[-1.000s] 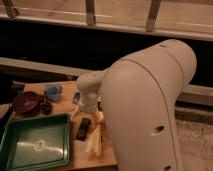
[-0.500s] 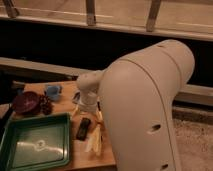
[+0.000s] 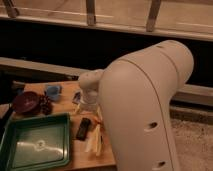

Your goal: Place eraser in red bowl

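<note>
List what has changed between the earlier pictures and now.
Only the arm moved slightly. The tool stays above the table, just behind the eraser; nothing was taken hold of or let go. The green tray and dark bowl lie where they were.

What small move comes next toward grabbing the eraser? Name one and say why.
Probably shift the tool a little toward the camera and down over the eraser. The tool hangs open above the table, holding nothing, while the eraser lies flat just nearer the camera, beside the green tray.
</note>
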Motion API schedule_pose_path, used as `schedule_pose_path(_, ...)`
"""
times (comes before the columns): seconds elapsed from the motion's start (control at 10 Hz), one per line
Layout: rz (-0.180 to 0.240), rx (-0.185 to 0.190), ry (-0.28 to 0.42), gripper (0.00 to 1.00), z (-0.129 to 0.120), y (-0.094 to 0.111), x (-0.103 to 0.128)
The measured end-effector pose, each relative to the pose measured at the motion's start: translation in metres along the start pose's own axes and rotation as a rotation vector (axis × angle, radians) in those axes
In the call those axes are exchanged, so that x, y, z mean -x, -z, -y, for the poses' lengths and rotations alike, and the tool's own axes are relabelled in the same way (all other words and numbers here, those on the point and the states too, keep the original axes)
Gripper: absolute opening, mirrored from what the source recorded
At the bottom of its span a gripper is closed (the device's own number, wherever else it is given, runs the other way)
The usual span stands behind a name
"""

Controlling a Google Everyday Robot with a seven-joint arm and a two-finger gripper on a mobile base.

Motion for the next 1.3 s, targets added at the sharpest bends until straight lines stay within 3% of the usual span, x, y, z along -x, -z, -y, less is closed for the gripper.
schedule_pose_path(0.4, -0.056, -0.001, -0.037, 0.8, 0.009, -0.033, -0.003)
schedule_pose_path(1.3, -0.123, -0.007, -0.031, 0.8, -0.002, -0.06, -0.021)
